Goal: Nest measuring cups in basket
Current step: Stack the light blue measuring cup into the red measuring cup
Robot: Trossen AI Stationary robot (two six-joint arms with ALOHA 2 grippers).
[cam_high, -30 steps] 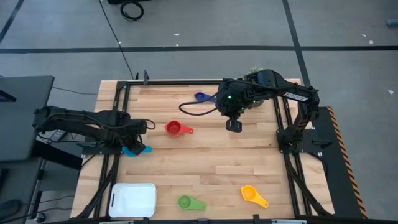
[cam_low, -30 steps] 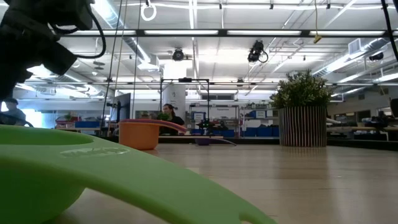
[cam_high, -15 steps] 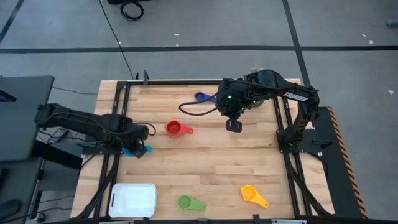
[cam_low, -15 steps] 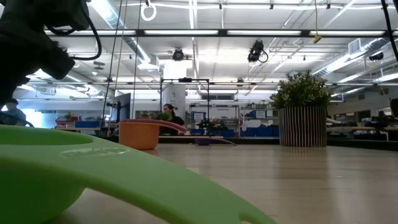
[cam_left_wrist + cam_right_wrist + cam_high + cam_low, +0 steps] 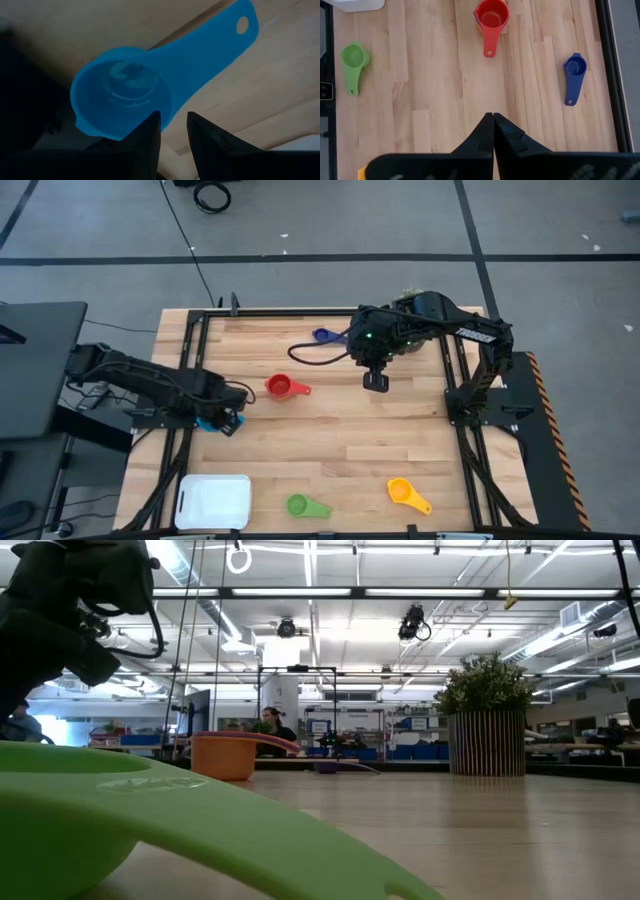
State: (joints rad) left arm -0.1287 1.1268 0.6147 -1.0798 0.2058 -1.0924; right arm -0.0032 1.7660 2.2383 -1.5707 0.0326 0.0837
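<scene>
At the table's left edge your left gripper (image 5: 231, 423) hovers part open just above the bright blue plastic measuring cup (image 5: 122, 97), so you next grip it and carry it to the shallow white plastic basket (image 5: 213, 501) nearby, while the right gripper (image 5: 376, 381) hangs pinched together mid-table.

Wooden table (image 5: 340, 430), cups, basket (image 5: 213, 501)
</scene>
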